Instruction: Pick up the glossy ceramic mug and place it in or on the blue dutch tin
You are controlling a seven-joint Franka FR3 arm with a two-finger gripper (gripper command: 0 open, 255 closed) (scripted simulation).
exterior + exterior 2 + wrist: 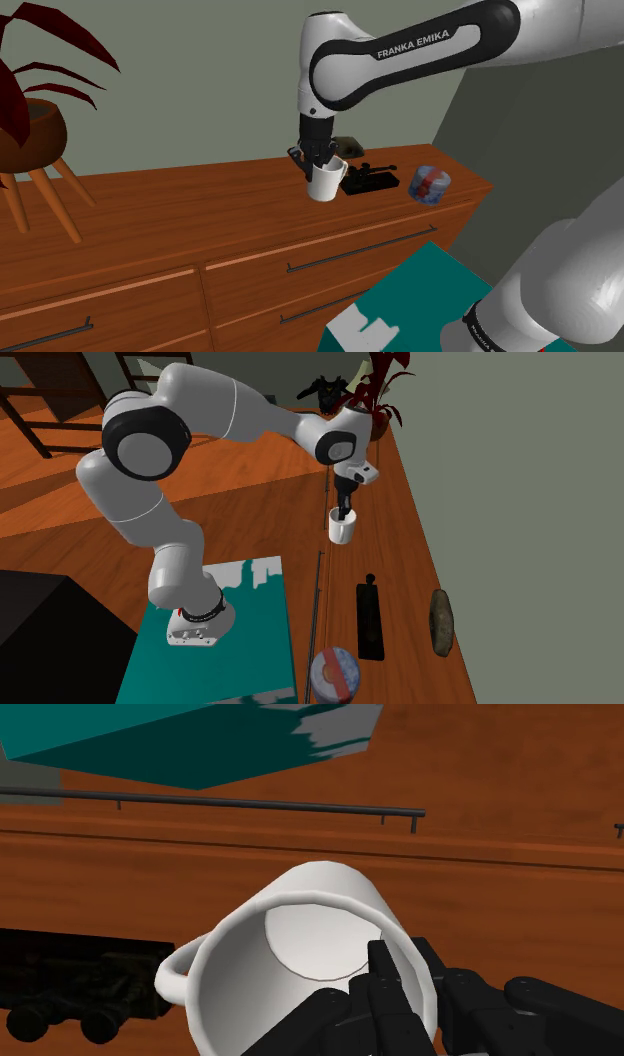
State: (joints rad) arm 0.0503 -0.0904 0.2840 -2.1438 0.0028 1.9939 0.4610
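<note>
Hand: your hand is clamped on the white mug, one finger inside the rim and one outside. That off-centre pinch is likely why the mug tilts.
Mug: directly under the hand, apparently just clear of the surface.
Tin: the blue tin is well off to the hand's side, past a black object.
Views: the wrist view gives you the rim grip, the shoulder view gives you the route.

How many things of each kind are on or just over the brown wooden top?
White mug, clasped by the gripper: 1
Blue tin: 1
Long black thing: 1
Dark oval thing: 1
Potted plant: 1
Total: 5
</note>
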